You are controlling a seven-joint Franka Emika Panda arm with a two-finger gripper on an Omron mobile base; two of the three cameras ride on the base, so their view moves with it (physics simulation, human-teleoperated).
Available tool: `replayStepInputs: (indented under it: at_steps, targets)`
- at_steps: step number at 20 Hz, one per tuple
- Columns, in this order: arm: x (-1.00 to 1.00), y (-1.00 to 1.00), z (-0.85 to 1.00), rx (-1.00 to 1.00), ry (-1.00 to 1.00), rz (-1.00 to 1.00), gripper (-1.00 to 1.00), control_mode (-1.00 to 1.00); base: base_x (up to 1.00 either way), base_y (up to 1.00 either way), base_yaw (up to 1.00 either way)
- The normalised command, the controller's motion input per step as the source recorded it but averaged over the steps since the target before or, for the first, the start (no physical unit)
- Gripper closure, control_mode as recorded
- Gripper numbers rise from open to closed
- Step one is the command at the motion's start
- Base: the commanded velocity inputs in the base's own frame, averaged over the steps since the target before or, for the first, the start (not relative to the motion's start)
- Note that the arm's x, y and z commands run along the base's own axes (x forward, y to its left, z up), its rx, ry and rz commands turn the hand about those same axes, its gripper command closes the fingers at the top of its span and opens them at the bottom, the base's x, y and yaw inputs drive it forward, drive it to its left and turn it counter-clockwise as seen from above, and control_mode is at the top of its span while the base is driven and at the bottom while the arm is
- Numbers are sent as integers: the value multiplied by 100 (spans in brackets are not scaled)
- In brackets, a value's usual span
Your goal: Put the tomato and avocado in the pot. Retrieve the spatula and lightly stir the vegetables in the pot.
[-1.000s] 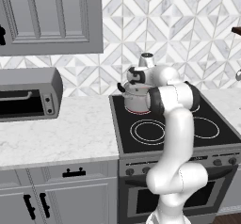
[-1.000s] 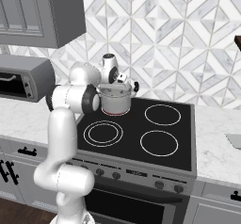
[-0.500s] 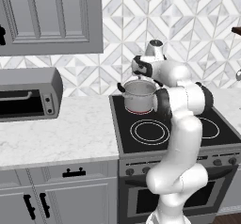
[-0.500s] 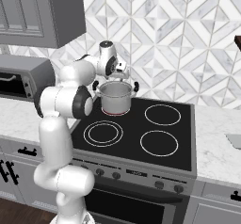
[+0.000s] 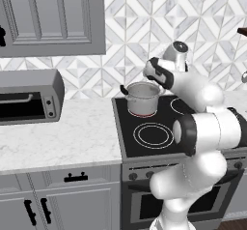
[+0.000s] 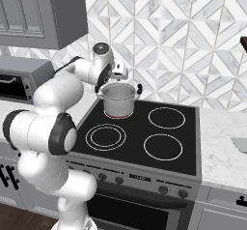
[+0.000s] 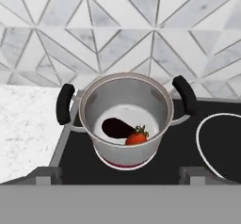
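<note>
Pot (image 7: pixel 124 119), on the stove's back-left burner, sits straight ahead at twelve o'clock of the open, empty pincer (image 7: pixel 120 173), with tomato (image 7: pixel 136 137) and dark avocado (image 7: pixel 116 128) touching inside it, so I judge the spatula comes next.

Home kitchen, rendered. Black four-ring stove (image 6: pixel 144 127) with oven knobs below, steel pot (image 5: pixel 143 98) on back burner. Marble worktop (image 5: pixel 58 137), grey panelled cabinets (image 5: pixel 53 16) above and below, toaster oven (image 5: pixel 29 96), white-grey geometric tile backsplash (image 6: pixel 183 45).
</note>
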Motion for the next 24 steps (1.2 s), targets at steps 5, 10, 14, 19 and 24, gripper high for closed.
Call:
replayStepInputs:
  at_steps: [5,10,14,19,24]
  targets:
    - [-100,24,72,2,-1,4,-100,-100,0,0,0]
    - [-100,5,46,-8,5,0,-100,-100,0,0,0]
    - [-88,0,29,-8,15,6,-100,-100,0,0,0]
    - [0,0,0,0,2,1,-100,100,-2,0,0]
    - [0,0,0,0,0,0,-100,100,-26,-86,0]
